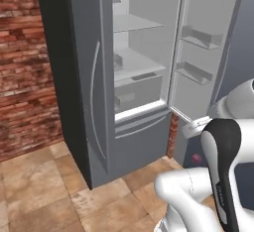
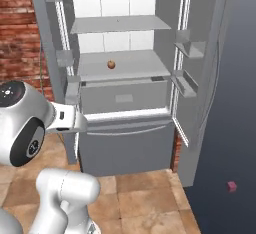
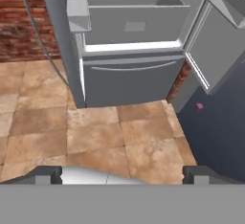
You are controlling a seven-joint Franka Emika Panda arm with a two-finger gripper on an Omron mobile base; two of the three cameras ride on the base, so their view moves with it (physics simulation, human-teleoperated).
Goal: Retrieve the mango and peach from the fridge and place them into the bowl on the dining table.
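Grey fridge (image 2: 125,143) stands with both doors open, white interior and glass shelves exposed, bottom drawer shut. One small round orange-pink fruit, likely the peach (image 2: 111,64), sits alone mid-shelf above the inner drawer; no mango spotted from here. Gripper (image 3: 122,174) is at about shelf height, tilted down and well back over the floor tiles, fingers wide apart, nothing held. Next: level the hand at shelf height, go straight in between the door bins, centre on the fruit before closing.
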